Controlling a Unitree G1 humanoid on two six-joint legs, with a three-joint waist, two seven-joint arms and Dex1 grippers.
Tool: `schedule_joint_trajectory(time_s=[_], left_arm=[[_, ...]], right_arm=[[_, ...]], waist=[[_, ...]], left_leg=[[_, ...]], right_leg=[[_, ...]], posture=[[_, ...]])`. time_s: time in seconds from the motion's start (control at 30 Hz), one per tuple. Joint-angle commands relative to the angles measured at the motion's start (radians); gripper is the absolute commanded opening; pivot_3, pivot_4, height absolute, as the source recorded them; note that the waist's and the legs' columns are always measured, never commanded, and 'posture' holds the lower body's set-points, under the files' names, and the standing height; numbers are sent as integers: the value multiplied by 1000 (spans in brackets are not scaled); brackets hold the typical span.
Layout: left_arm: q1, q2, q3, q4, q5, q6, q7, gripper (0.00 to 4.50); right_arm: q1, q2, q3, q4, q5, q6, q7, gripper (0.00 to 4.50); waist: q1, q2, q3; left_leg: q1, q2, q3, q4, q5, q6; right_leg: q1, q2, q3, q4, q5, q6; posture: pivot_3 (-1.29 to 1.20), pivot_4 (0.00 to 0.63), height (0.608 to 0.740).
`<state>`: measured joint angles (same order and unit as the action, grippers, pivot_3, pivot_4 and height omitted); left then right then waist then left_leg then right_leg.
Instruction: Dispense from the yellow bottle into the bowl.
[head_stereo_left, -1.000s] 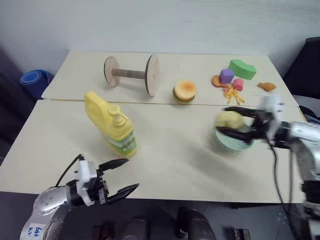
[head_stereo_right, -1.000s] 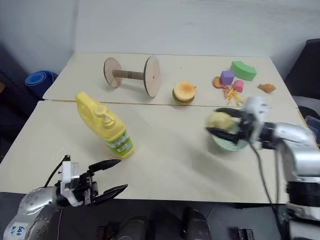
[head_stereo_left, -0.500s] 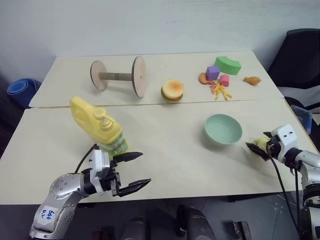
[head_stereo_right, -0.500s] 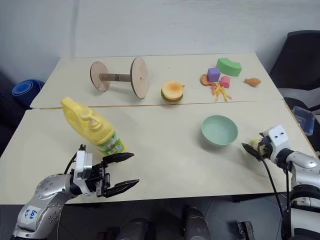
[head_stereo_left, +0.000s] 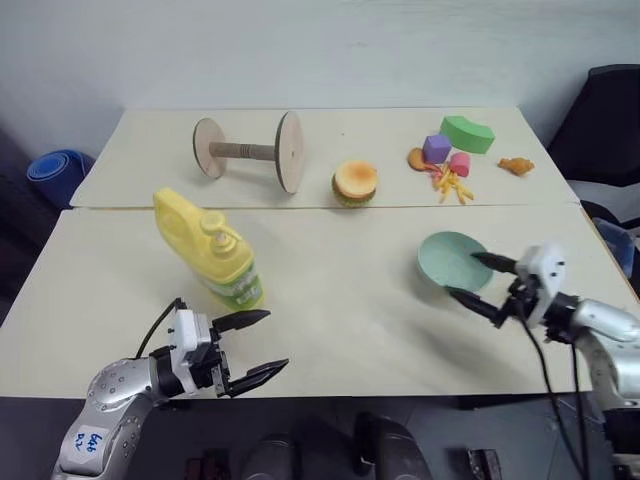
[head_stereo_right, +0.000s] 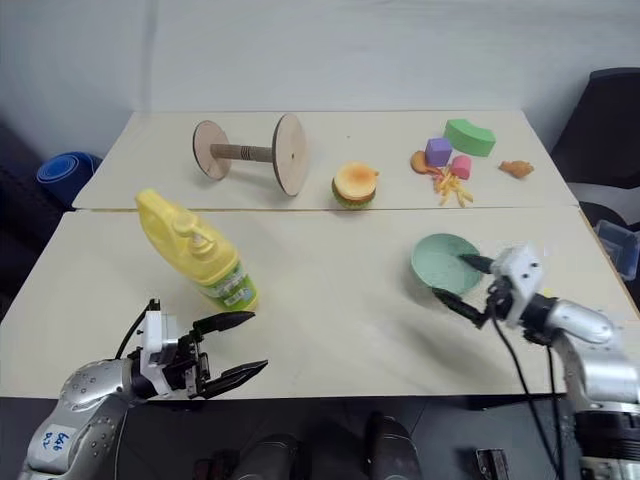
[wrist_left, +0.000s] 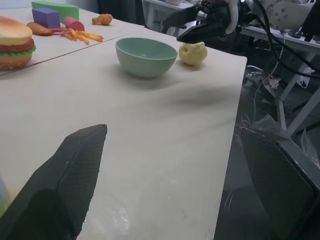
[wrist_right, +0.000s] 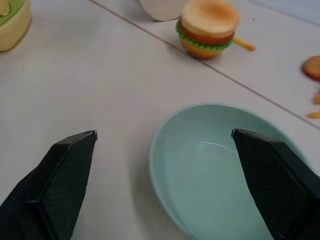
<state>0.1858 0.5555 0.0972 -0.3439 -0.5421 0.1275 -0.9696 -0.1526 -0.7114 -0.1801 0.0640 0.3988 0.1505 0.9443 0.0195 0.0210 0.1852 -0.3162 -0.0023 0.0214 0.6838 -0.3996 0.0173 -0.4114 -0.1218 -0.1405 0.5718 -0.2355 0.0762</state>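
Pale counter (head_stereo_left: 340, 300), two boards butted together, against a plain white wall.
Left end effector (head_stereo_left: 252, 346), fingers apart and empty, hovers at the near edge; the bottle (head_stereo_left: 208, 250) stands just beyond it. Right end effector (head_stereo_left: 482, 281), fingers spread, reaches over the bowl's (head_stereo_left: 445, 262) near rim. Toys sit beyond; a black chair (head_stereo_left: 600, 130) stands right.

A small white sticker (head_stereo_left: 88, 438) on the left arm's grey casing carries blue handwriting. The strokes look like digits, roughly "646" over a second short line, but they sit tilted and too small to read with certainty. The yellow bottle (head_stereo_left: 205, 247) wears a green-white label (head_stereo_left: 243, 288) low on its body; any print on it cannot be made out. No other writing can be read.
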Motion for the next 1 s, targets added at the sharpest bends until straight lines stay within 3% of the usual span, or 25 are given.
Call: schedule_joint_trajectory(time_s=[0.03, 0.2, 0.3, 0.67, 1.0], left_arm=[[-10, 0, 3, -16, 17, -20, 10, 4500], [-13, -2, 16, -30, 15, -20, 28, 4500], [8, -5, 24, -47, 15, -24, 41, 4500], [77, -15, 70, -83, 13, -50, 82, 4500], [97, -27, 77, -69, 17, -84, 82, 4500]], right_arm=[[-104, 72, 88, 62, -120, 5, -121, 4487], [-208, 137, 156, 233, -204, -27, -165, 4487], [-234, 169, 178, 255, -205, -31, -147, 3893], [-317, 176, 190, 259, -252, 6, -191, 41], [-353, 140, 166, 211, -209, 48, -99, 41]], waist=[[0, 0, 0], [3, 0, 0], [1, -1, -1], [-20, -1, -1], [-21, -1, -1]], left_leg=[[0, 0, 0, 0, 0, 0], [0, 1, 2, 0, 1, 0], [0, 1, 2, 0, 1, 0], [0, 2, 3, 0, 1, 0], [0, 3, 3, 0, 1, 1]], right_leg=[[-1, 0, 0, 0, 0, 0], [-3, 5, 2, 3, 0, 0], [-2, 5, 2, 2, 1, 0], [-2, 5, 5, 2, 1, 1], [-3, 5, 4, 2, 1, 1]], posture=[[0, 150, 740], [0, 150, 740], [0, 150, 740], [0, 150, 740], [0, 150, 740]])
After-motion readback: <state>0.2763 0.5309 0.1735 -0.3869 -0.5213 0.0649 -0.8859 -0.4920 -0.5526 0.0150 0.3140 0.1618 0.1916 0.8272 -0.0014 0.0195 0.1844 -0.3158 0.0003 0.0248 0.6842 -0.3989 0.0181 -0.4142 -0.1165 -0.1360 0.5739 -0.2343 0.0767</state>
